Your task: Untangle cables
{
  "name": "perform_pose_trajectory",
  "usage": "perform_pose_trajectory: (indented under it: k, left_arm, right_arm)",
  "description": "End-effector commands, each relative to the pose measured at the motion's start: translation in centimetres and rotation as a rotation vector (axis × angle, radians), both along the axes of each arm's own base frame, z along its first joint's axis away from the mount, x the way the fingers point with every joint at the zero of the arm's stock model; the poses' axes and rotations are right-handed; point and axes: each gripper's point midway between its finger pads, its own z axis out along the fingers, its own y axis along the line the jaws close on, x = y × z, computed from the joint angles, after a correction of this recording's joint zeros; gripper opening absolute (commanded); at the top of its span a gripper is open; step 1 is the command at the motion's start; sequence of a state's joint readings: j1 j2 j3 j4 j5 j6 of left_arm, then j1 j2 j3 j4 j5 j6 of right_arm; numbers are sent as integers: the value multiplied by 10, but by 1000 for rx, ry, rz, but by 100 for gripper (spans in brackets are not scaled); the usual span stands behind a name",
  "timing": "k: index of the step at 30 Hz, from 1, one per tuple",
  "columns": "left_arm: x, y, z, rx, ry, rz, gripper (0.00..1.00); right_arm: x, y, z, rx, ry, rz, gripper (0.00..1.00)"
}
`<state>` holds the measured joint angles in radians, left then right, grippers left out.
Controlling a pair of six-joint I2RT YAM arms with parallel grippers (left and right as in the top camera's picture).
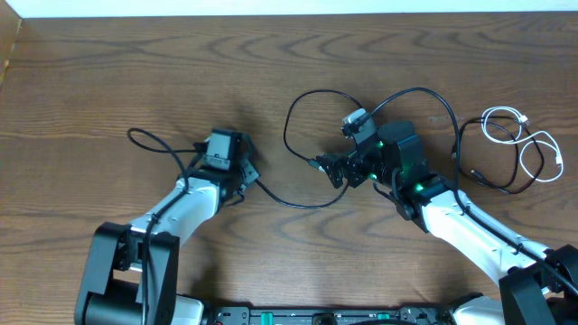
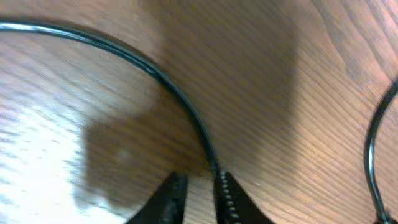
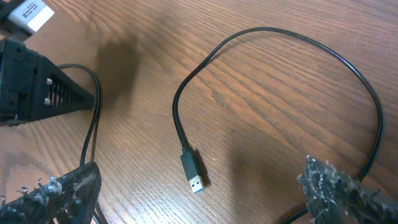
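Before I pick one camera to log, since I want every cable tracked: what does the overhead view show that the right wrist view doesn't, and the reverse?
Only the overhead view shows the white cable coiled at the far right of the table, and the left arm. Only the right wrist view shows the plug clearly enough to see its blue tip. Both show the black loop that ends in that plug, lying open on the wooden tabletop.
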<state>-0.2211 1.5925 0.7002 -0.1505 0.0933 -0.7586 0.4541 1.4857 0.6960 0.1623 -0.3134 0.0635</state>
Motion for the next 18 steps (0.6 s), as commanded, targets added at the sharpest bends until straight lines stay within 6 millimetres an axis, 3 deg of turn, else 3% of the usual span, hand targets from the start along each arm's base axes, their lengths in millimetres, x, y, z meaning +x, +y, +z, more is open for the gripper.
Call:
perform_pose_trajectory:
  k: [1, 2, 6, 8, 12, 18]
  left_arm:
    - [7, -8, 21, -75, -41, -41, 27]
    - [9, -10, 27, -87, -59, -45, 28]
    - [10, -17, 50, -105, -117, -65, 53]
    - [7, -20, 50, -104, -112, -75, 74]
    - [0, -5, 36, -17, -60, -28, 79]
    - [-2, 32, 18, 143, -20, 86, 79]
  right_arm:
    - [-1, 1, -4, -14, -4, 6, 99]
    - [-1, 1, -4, -14, -4, 6, 99]
    - [-1, 1, -4, -14, -4, 6, 99]
    - [-1, 1, -3, -14, -5, 6, 99]
    - [4, -5, -4, -37, -17, -28, 99]
    - [37, -93, -15, -376, -116, -452, 99]
